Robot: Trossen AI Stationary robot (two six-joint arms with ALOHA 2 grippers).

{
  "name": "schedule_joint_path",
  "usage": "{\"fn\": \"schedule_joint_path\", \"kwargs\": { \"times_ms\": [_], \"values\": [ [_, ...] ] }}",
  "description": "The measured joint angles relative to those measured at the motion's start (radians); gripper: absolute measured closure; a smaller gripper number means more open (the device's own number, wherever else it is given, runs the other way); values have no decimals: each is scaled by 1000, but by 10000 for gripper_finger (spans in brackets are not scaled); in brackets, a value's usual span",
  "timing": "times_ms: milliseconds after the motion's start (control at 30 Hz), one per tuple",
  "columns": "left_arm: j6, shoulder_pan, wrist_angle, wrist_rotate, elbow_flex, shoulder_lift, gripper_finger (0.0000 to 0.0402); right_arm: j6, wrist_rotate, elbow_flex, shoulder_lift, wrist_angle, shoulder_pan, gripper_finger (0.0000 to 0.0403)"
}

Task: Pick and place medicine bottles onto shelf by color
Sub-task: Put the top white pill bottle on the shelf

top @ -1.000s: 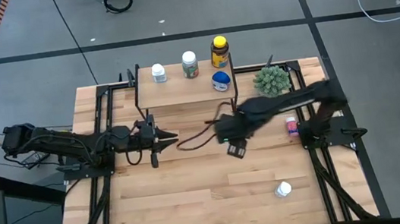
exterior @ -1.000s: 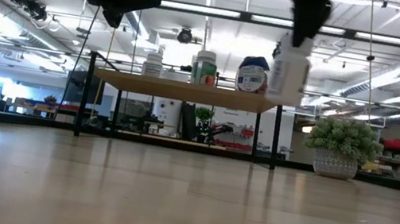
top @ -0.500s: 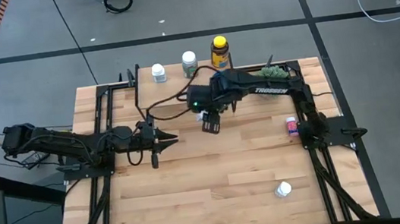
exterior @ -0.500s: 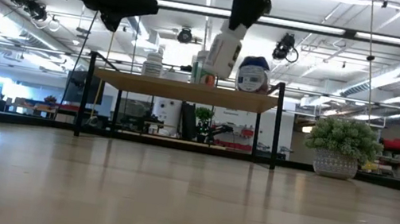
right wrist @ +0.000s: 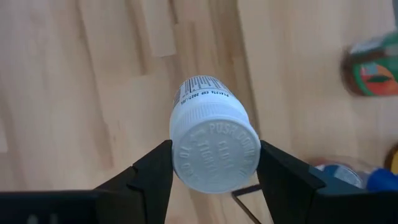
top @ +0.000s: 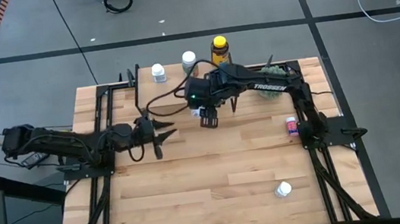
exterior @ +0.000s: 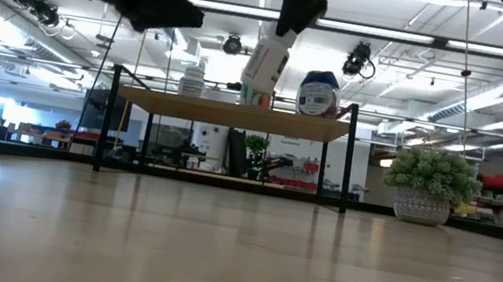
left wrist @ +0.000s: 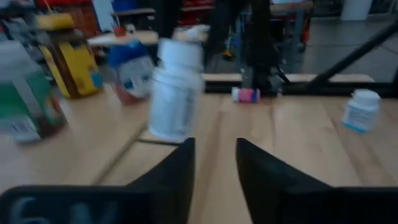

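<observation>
The right gripper [right wrist: 214,171] is clamping its two dark fingers [right wrist: 146,171] on either side of the ribbed white cap of a small white plastic medicine bottle [right wrist: 211,140], gripping it just under the lid. The bottle is hanging below the gripper with its cap uppermost and its base pointing down at the wood; in the low view its long axis is leaning slightly off vertical, the white bottle [exterior: 266,64] hanging just above the top of the low light-wood shelf on thin black metal legs [exterior: 235,115], near a squat blue-lidded bottle [exterior: 319,93]. In the high view the right arm is reaching from its base at the table's right side across to the shelf, its gripper [top: 208,117] over the shelf's front edge. The left gripper [top: 158,135] is hovering over the table just in front of the shelf's left end, its arm stretching out level from the left edge; its fingers [left wrist: 168,180] are standing a little apart, gripping nothing.
</observation>
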Motion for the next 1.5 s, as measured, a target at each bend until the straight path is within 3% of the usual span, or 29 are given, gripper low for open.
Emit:
{"fn": "schedule_joint_path", "kwargs": {
  "times_ms": [167, 300, 367, 467, 833, 1500],
  "values": [
    [86, 54, -25, 0, 87, 36, 174, -36, -3, 0, 0, 20, 18, 191],
    [103, 93, -203, 35, 211, 96, 99, -59, -3, 0, 0, 39, 18, 191],
    [103, 110, -348, 55, 275, 135, 74, -67, -3, 0, -2, 41, 18, 190],
    [123, 129, -438, 89, 364, 197, 52, -84, -3, 0, -6, 66, 18, 190],
    [180, 203, -482, 138, 494, 356, 45, -101, -13, 0, -42, 99, 22, 189],
    [180, 242, -393, 223, 496, 365, 69, -84, -33, 0, -60, 106, -8, 189]
  ]
}}
